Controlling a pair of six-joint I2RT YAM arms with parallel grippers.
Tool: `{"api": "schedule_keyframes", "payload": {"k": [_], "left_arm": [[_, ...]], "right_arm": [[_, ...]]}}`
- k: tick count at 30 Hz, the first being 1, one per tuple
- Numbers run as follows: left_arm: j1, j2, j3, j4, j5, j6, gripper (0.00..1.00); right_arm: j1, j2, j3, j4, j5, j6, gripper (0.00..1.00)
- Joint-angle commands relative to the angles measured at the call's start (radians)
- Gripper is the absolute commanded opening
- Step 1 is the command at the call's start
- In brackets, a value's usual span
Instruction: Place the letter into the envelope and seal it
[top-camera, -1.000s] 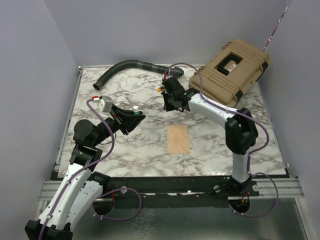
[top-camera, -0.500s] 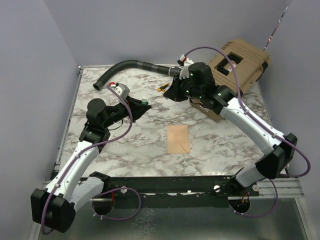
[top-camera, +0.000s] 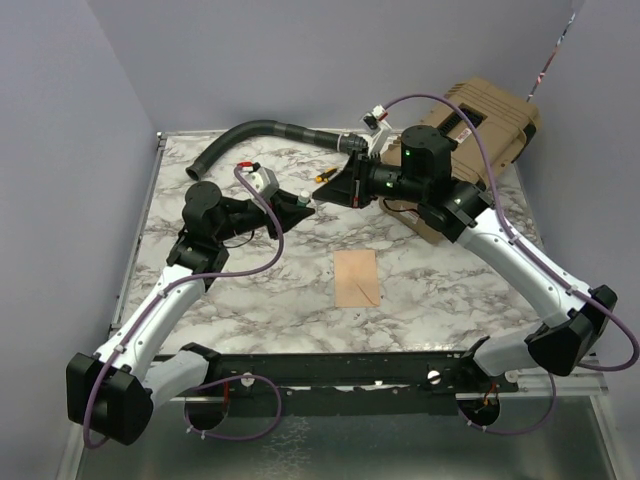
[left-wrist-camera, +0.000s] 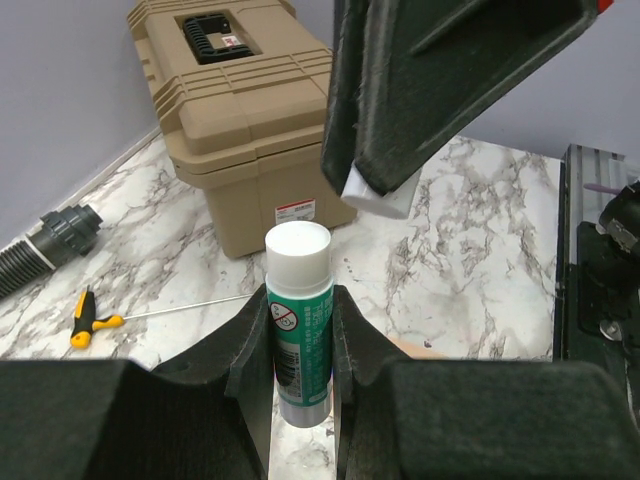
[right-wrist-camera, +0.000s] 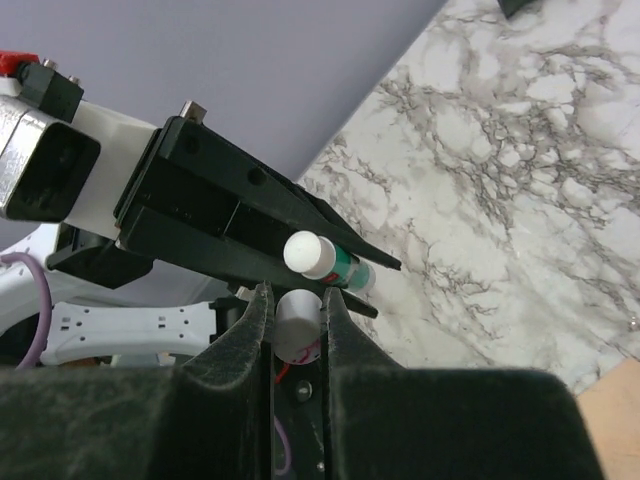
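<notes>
The peach envelope (top-camera: 356, 278) lies flat on the marble table (top-camera: 250, 290), flap down, in front of both grippers; one corner shows in the right wrist view (right-wrist-camera: 612, 425). The letter is out of view. My left gripper (top-camera: 300, 205) (left-wrist-camera: 300, 300) is shut on a green glue stick (left-wrist-camera: 299, 340) with a white end, held above the table. My right gripper (top-camera: 335, 190) (right-wrist-camera: 297, 295) faces it from the right, shut on a small white cap (right-wrist-camera: 297, 322). The cap sits just above the glue stick's white end (right-wrist-camera: 308, 252), a small gap apart.
A tan hard case (top-camera: 470, 140) stands at the back right, close behind the right arm. A black corrugated hose (top-camera: 260, 135) curves along the back edge. A yellow-handled screwdriver (left-wrist-camera: 95, 315) lies near the hose. Grey walls close in the table.
The left gripper has carried the glue stick to the right. The right arm has stretched out, and its gripper now points left at the stick. The envelope has not moved.
</notes>
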Motion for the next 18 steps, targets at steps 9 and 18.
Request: {"api": "schedule_keyframes", "payload": {"k": [9, 18], "left_arm": [[-0.036, 0.003, 0.017, 0.025, 0.046, 0.056, 0.00], [-0.043, 0.000, 0.008, 0.024, 0.025, 0.060, 0.00]], "right_arm": [[-0.005, 0.058, 0.016, 0.090, -0.104, 0.089, 0.01], [-0.004, 0.053, 0.003, 0.120, -0.116, 0.122, 0.01]]}}
